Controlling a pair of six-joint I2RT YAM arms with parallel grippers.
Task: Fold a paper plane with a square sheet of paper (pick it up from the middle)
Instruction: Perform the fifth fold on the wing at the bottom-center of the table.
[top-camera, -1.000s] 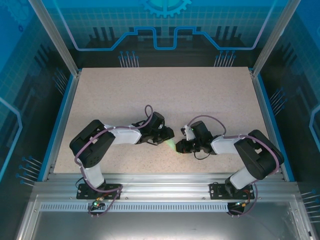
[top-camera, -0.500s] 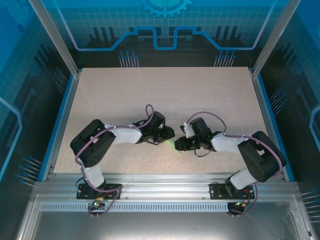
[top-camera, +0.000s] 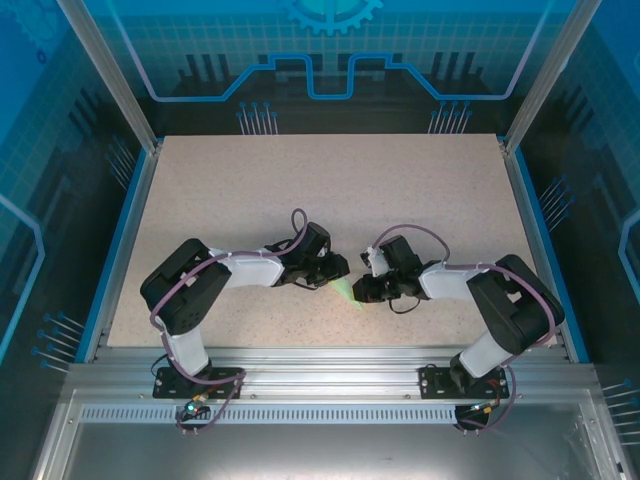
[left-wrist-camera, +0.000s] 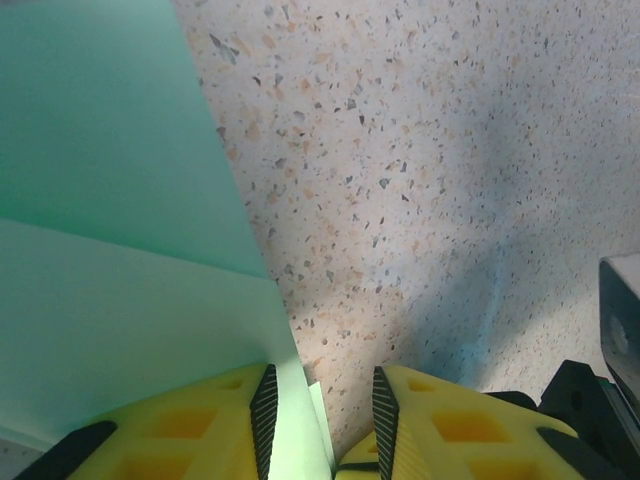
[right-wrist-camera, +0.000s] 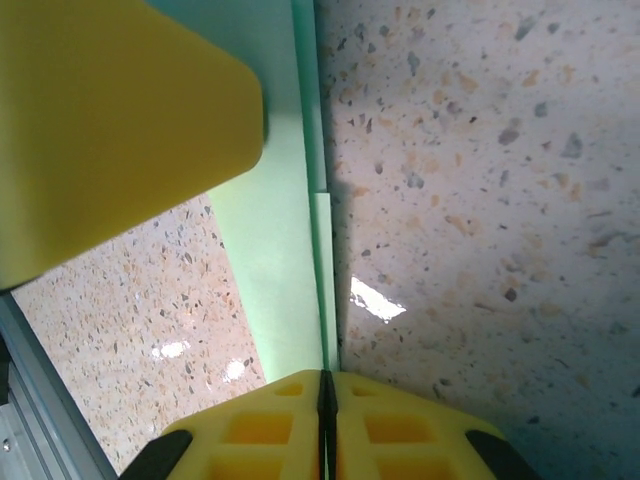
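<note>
The sheet of paper (top-camera: 345, 290), pale mint green and folded into layers, sits between the two grippers near the table's front middle. In the right wrist view its creased edge (right-wrist-camera: 318, 250) runs straight into my right gripper (right-wrist-camera: 327, 378), whose yellow fingers are shut on it. My left gripper (left-wrist-camera: 320, 385) is open. The paper (left-wrist-camera: 110, 300) lies against its left pad (left-wrist-camera: 264, 400), and bare table shows in the gap to the other pad. From above, the left gripper (top-camera: 338, 272) and right gripper (top-camera: 358, 292) almost touch. A left gripper finger (right-wrist-camera: 110, 120) looms at the upper left of the right wrist view.
The speckled table (top-camera: 330, 190) stretches far and wide beyond the grippers. Blue rails (top-camera: 120, 250) border its left and right sides, and an aluminium frame (top-camera: 320, 365) carrying both arm bases runs along the near edge.
The right wrist has shifted slightly and the green paper between the grippers has kept about the same angle. The left arm has stayed put.
</note>
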